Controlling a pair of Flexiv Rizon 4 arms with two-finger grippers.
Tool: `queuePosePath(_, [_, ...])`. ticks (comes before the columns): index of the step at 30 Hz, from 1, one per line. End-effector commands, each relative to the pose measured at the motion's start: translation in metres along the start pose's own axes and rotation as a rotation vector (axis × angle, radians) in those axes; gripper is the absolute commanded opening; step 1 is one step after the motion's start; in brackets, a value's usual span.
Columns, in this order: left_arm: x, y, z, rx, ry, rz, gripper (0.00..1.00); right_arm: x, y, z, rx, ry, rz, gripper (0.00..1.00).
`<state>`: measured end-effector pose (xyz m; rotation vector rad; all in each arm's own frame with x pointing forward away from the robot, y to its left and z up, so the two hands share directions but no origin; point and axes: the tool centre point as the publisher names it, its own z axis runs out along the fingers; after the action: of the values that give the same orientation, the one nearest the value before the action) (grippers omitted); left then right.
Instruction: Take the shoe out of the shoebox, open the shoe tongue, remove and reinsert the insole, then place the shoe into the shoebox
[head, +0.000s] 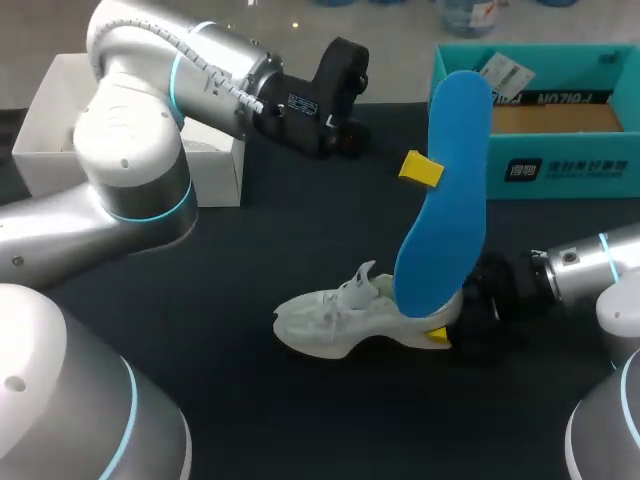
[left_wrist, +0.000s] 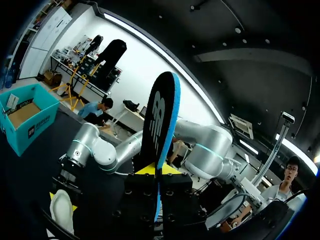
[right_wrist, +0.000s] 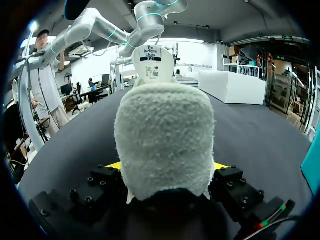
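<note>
Two grips, both clenched. Clamped between the fingers of the left gripper (left_wrist: 156, 171): a blue insole (head: 452, 190), standing on end, lower end high above the right gripper (right_wrist: 165, 167). Pinched by the heel between that one's fingers: a white shoe (head: 335, 322), toe stretching ahead on the black table (head: 300, 420), teal shoebox (head: 560, 165) well apart from both.

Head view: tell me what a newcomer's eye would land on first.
A tall blue insole stands upright over the middle of the dark table, pinched by the left gripper. Well below it lies a white shoe, its heel clamped by the right gripper. A teal shoebox sits open at the far right corner.
</note>
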<state>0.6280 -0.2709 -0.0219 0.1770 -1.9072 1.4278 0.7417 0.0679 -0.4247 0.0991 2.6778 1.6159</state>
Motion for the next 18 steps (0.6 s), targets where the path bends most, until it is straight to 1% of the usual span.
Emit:
queuePosePath(1, [0.012, 0.006, -0.009, 0.030, 0.000, 0.006, 0.00, 0.000, -0.004, 0.002, 0.003, -0.001, 0.000, 0.00])
queuePosePath(7, [0.032, 0.005, -0.021, 0.049, 0.017, 0.011, 0.00, 0.000, -0.004, 0.002, 0.003, -0.001, 0.000, 0.00])
queuePosePath(11, [0.047, 0.003, -0.026, 0.068, 0.078, -0.010, 0.00, 0.000, -0.004, 0.002, 0.003, -0.001, 0.000, 0.00])
queuePosePath(13, [0.053, 0.004, -0.027, 0.066, 0.101, -0.018, 0.00, 0.000, -0.004, 0.002, 0.003, -0.001, 0.000, 0.00])
queuePosePath(15, [0.059, 0.004, -0.029, 0.068, 0.102, -0.003, 0.00, 0.000, -0.004, 0.002, 0.003, -0.001, 0.000, 0.00])
queuePosePath(18, [0.064, 0.005, -0.030, 0.063, 0.109, -0.005, 0.00, 0.000, -0.004, 0.002, 0.003, -0.001, 0.000, 0.00])
